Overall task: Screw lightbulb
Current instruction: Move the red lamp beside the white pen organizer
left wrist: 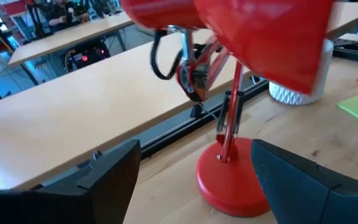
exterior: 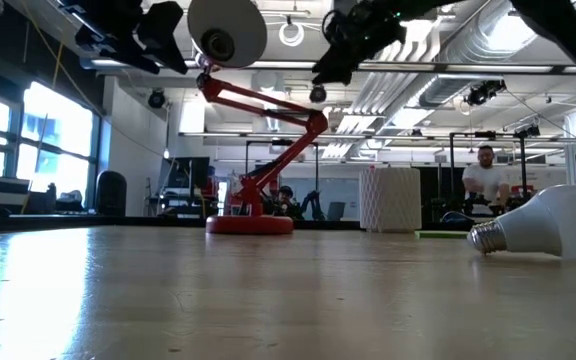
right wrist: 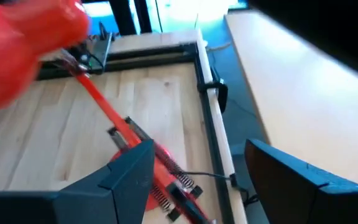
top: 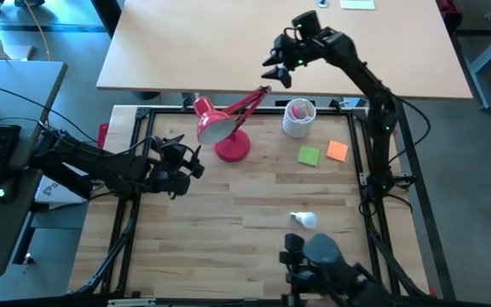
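The white lightbulb [top: 303, 220] lies on its side on the table near the front right; in the low view [exterior: 553, 225] its silvery base points left. The red desk lamp [top: 233, 147] stands on its round base at the back middle, with its shade [top: 210, 126] tipped toward the left. My left gripper [top: 193, 162] is open and empty just to the near left of the shade. My right gripper [top: 277, 72] is open and empty in the air, just above the lamp arm's elbow [top: 267, 89]. The lamp arm [right wrist: 114, 121] runs below its fingers.
A white perforated pen cup [top: 298, 118] stands right of the lamp. A green note [top: 309, 155] and an orange note [top: 337, 151] lie near it. A second tabletop [top: 228, 43] lies beyond the far edge. People are in the room behind [exterior: 484, 175].
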Robot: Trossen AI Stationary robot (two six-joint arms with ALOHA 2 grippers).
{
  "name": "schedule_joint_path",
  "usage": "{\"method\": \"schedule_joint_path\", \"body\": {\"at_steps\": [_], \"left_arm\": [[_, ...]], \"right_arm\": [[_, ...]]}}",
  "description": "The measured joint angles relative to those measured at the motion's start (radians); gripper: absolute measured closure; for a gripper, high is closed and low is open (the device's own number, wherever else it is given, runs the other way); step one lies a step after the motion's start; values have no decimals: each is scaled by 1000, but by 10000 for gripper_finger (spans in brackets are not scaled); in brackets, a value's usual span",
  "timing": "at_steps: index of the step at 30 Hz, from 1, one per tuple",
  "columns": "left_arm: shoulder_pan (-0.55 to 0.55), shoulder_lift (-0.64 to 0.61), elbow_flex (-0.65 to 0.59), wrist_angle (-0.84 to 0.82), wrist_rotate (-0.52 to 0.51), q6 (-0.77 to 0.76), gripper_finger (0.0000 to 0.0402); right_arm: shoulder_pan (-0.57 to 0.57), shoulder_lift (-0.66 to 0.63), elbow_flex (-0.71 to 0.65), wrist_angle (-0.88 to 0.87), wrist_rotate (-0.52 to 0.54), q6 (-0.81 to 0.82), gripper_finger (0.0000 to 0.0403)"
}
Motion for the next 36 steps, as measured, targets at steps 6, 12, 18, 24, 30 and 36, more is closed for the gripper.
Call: {"method": "schedule_joint_path", "body": {"at_steps": [6, 12, 18, 24, 30, 36], "left_arm": [[-39, 0, 0, -129, -13, -128, 106], [-110, 0, -18, -289, -88, -392, 115], [-172, 78, -142, 66, -82, -253, 121], [-143, 334, -265, 647, -10, -122, 122], [-6, 557, -268, 919, 178, -82, 122], [191, 629, -267, 1041, 431, 27, 122]], "right_arm": [[-17, -131, -87, -33, 3, -49, 156], [-9, -343, -399, 39, -1, -49, 156], [73, -619, -889, 311, 0, 26, 156], [244, -785, -1345, 765, 79, 171, 156], [371, -730, -1553, 1085, 143, 313, 156], [442, -588, -1556, 1126, 271, 314, 156]]}}
